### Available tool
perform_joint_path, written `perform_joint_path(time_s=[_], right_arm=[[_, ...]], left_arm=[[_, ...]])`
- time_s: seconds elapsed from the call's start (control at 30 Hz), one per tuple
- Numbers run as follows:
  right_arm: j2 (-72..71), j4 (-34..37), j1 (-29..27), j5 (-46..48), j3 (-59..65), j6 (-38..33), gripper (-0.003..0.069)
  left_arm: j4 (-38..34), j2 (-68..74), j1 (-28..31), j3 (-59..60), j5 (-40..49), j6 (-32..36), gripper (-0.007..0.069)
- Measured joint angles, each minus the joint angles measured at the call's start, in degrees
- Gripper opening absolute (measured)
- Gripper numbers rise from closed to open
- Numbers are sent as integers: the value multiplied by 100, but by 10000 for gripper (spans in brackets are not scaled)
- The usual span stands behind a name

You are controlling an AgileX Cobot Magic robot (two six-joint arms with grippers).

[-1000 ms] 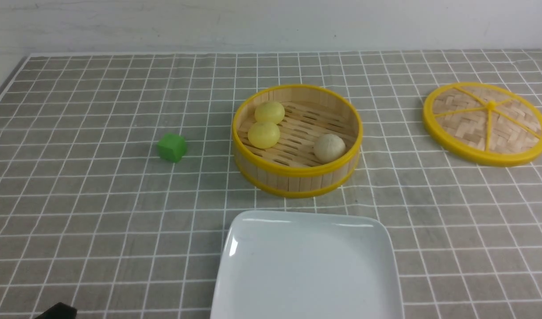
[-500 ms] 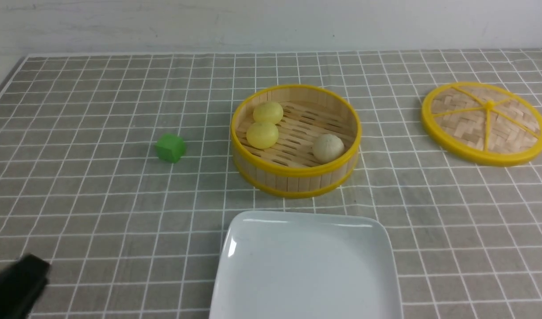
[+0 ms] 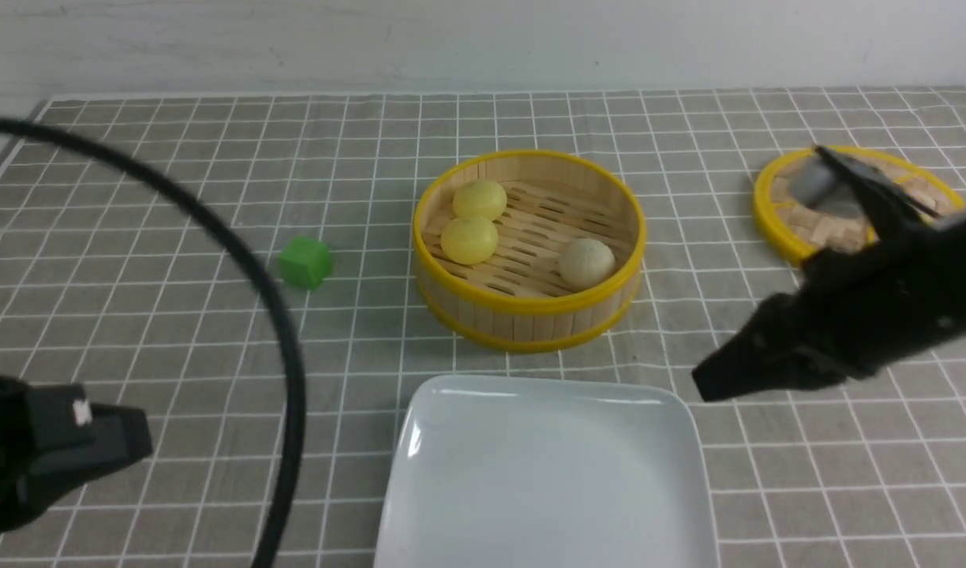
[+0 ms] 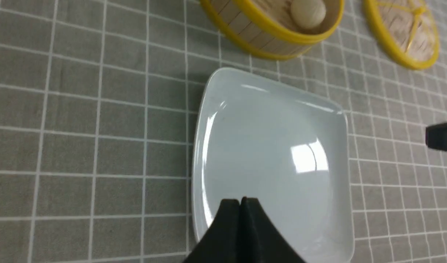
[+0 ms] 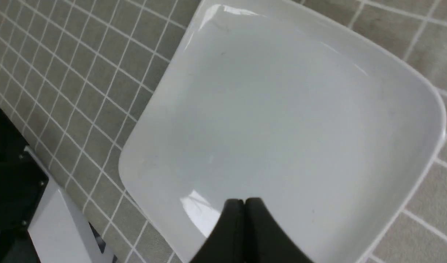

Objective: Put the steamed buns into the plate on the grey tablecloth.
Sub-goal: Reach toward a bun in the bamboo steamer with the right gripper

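Note:
Two pale yellow steamed buns (image 3: pixel 480 199) (image 3: pixel 469 240) and a beige one (image 3: pixel 586 263) lie inside the bamboo steamer basket (image 3: pixel 530 304). The white square plate (image 3: pixel 546 473) sits empty on the grey tablecloth (image 3: pixel 136 315), nearer to me than the basket. My left gripper (image 3: pixel 140 434) hovers at the lower left, left of the plate. It is shut and empty (image 4: pixel 240 201). My right gripper (image 3: pixel 700 383) points at the plate's far right corner. It too is shut with nothing in it (image 5: pixel 244 201). The beige bun (image 4: pixel 308 12) also shows in the left wrist view.
A green cube (image 3: pixel 305 262) lies left of the basket. The woven yellow-rimmed lid (image 3: pixel 791 229) lies at the far right, partly hidden behind my right arm. A black cable (image 3: pixel 238 244) arcs across the left side. The cloth's edge shows at the far left.
The right arm has swung in from the right and now covers part of the lid. The left gripper and its cable have come further into view at the lower left. The buns have not moved.

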Motion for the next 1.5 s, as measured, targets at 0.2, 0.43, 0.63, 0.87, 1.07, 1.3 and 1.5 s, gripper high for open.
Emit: perform_joint_path(time_s=[0.2, 0.43, 0.63, 0.87, 1.07, 1.3, 1.5], right_arm=[[1692, -1625, 541, 469, -2329, 1316, 29], [3089, -3193, 837, 838, -4525, 2404, 140], [3947, -3651, 854, 805, -5505, 2545, 310], [4324, -3727, 854, 297, -5581, 2547, 424], [4637, -3775, 859, -8, -5587, 2552, 394], [4615, -3820, 859, 112, -5649, 2546, 103], [4102, -3853, 859, 721, -5675, 2546, 22]], left_arm=[[45, 974, 0, -257, 132, 6, 4], [83, 1296, 0, -263, 166, 6, 20], [83, 1303, 0, -276, 159, 6, 32], [85, 1303, 0, -276, 159, 6, 41], [119, 1303, 0, -276, 105, 6, 43], [125, 1303, 0, -276, 105, 6, 54], [380, 1303, 0, -276, 98, 67, 61]])
